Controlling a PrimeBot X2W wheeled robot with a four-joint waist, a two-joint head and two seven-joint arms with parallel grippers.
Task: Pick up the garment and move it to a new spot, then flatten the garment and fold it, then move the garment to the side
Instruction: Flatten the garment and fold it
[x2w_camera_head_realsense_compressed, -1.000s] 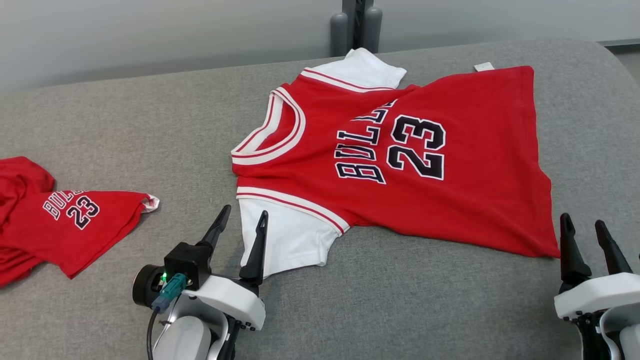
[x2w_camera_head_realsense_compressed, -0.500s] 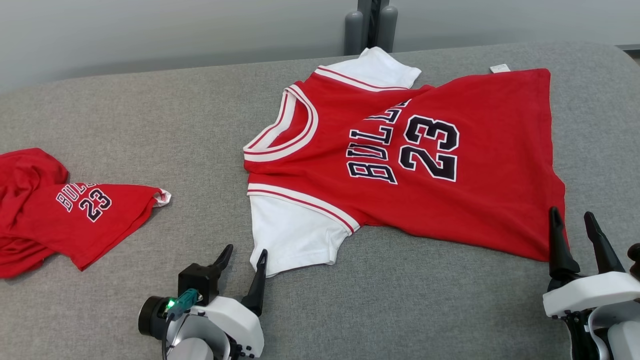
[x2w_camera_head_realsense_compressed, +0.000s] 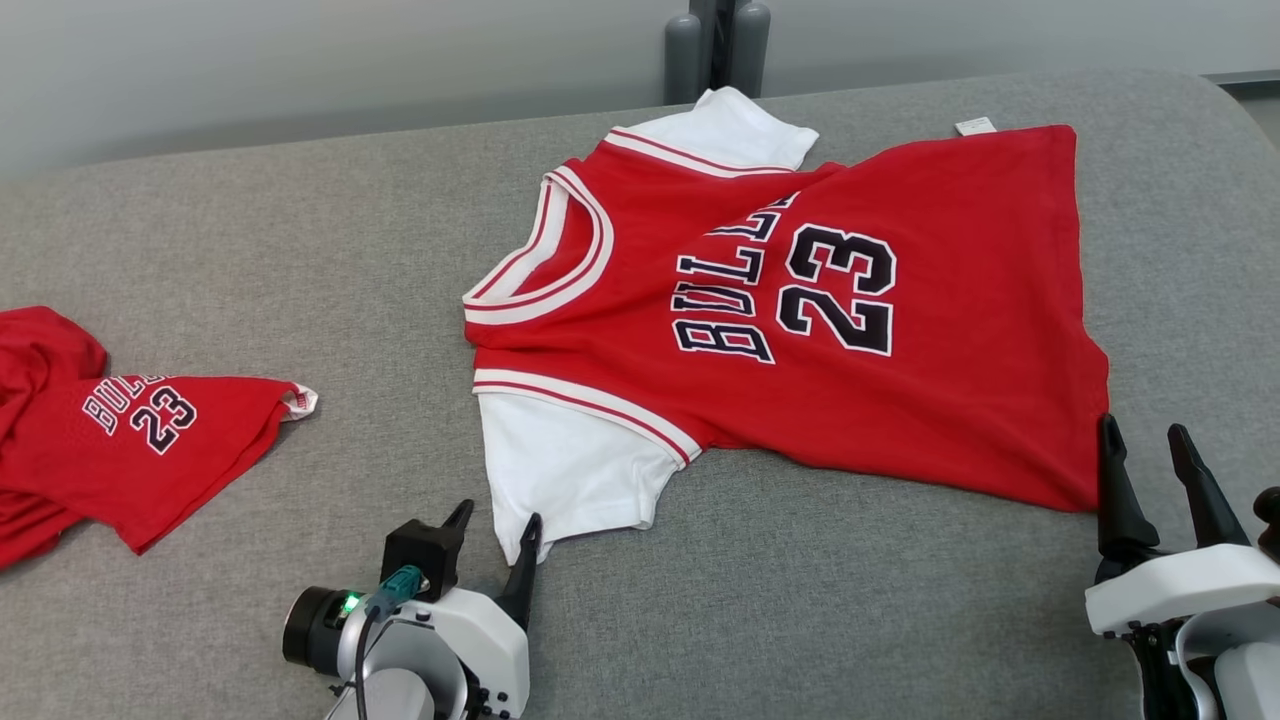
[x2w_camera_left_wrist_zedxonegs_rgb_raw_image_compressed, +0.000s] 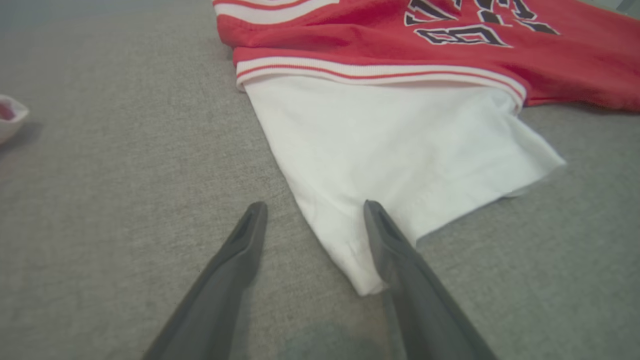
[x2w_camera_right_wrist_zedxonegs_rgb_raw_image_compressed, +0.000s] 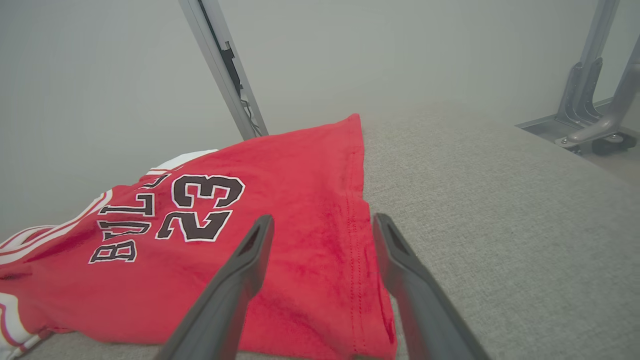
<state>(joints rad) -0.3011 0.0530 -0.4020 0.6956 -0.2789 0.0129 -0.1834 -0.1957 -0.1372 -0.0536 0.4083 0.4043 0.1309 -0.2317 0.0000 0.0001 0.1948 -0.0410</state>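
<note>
**Head view:** Red jersey (x2w_camera_head_realsense_compressed: 800, 330) lies spread on grey desk (x2w_camera_head_realsense_compressed: 250, 230), centre-right, collar toward left. One white sleeve on near side, one on far side. Second red jersey (x2w_camera_head_realsense_compressed: 140, 440) crumpled at far left, well apart. Left gripper (x2w_camera_head_realsense_compressed: 499, 513) at near sleeve corner, jaws wide, holding nothing. Right gripper (x2w_camera_head_realsense_compressed: 1141, 425) at near hem corner, jaws wide, holding nothing.

**Left wrist view:** White sleeve (x2w_camera_left_wrist_zedxonegs_rgb_raw_image_compressed: 400, 150) corner lies between fingers, close against right one.

**Right wrist view:** Stitched hem runs between fingers. Contact with cloth cannot be told.

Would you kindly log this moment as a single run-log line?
garment: laid out, not yet folded | left gripper: open, at white sleeve corner | right gripper: open, at hem corner
</note>
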